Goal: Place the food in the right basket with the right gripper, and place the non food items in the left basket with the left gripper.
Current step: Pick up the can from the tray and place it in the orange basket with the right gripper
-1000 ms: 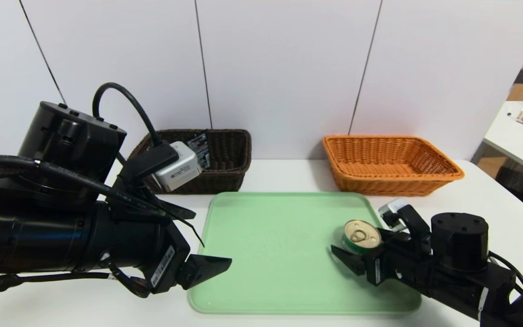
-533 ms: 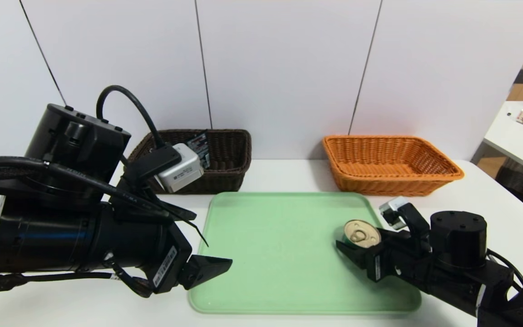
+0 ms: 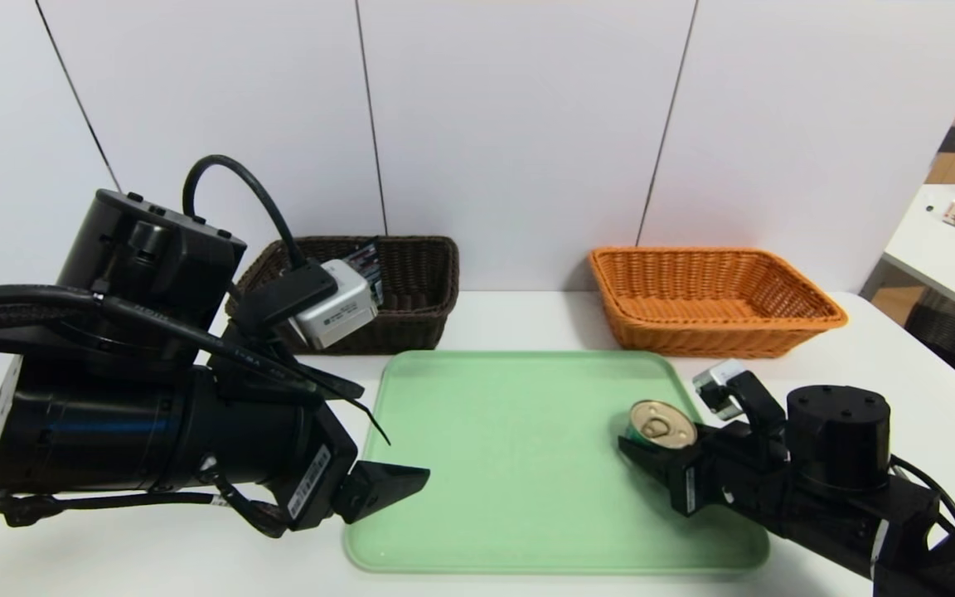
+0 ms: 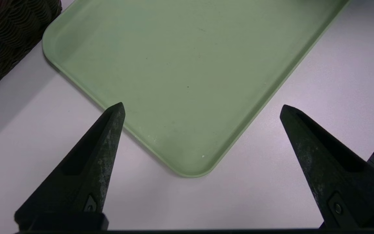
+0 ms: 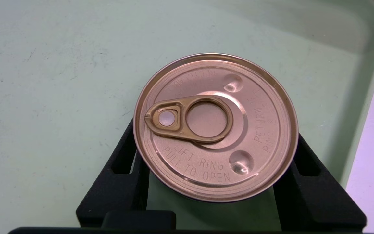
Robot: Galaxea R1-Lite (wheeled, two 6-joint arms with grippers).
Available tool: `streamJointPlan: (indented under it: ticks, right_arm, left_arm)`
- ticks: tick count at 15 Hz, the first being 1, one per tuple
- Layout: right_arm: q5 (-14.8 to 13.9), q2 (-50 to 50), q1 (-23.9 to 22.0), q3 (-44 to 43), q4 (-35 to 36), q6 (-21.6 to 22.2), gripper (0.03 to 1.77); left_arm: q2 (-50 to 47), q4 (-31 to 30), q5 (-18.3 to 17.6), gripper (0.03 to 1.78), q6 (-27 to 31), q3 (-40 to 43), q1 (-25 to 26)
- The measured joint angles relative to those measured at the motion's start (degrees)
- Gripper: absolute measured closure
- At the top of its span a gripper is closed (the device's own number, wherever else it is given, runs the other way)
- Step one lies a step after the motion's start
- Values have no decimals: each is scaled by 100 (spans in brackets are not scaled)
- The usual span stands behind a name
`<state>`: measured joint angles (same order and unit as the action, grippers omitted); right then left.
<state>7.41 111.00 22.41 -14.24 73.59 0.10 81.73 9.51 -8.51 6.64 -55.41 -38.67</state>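
Observation:
A food can [image 3: 661, 430] with a gold pull-ring lid [image 5: 216, 126] stands upright on the right part of the green tray [image 3: 494, 431]. My right gripper [image 3: 658, 446] is shut on the can, its black fingers [image 5: 125, 169] pressed against both sides just under the lid rim. My left gripper [image 3: 399, 485] hangs open and empty above the tray's near left corner [image 4: 187, 162], with its two fingertips [image 4: 115, 117] far apart. The orange right basket [image 3: 710, 298] stands behind the tray at the right. The dark brown left basket [image 3: 419, 290] stands at the back left, partly hidden by my left arm.
A dark packet [image 3: 366, 265] leans inside the brown basket. White tabletop [image 4: 271, 182] surrounds the tray. A side table [image 3: 942, 257] with boxes stands at the far right. A white wall runs close behind both baskets.
The right gripper's jaws closed onto the can, which shifted slightly. The left arm drifted a little to the right and stayed open.

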Motion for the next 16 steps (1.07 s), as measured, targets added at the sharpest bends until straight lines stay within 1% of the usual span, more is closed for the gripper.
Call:
streamJointPlan:
  ticks: [4, 10, 12, 16]
  right_arm:
    - [-6, -210, -2, -128, -98, 4, 79]
    - [-33, -577, -11, -662, -480, -26, 80]
    - [-34, -739, -30, -1064, -970, -37, 80]
    - [-33, -1102, -157, -2178, -2293, -50, 80]
  left_arm:
    - [-13, 0, 2, 12, -1, -24, 0]
    - [-61, 2, 11, 12, 2, -46, 0]
    - [-74, 0, 17, 12, 0, -57, 2]
    - [-105, 2, 24, 12, -4, -66, 9]
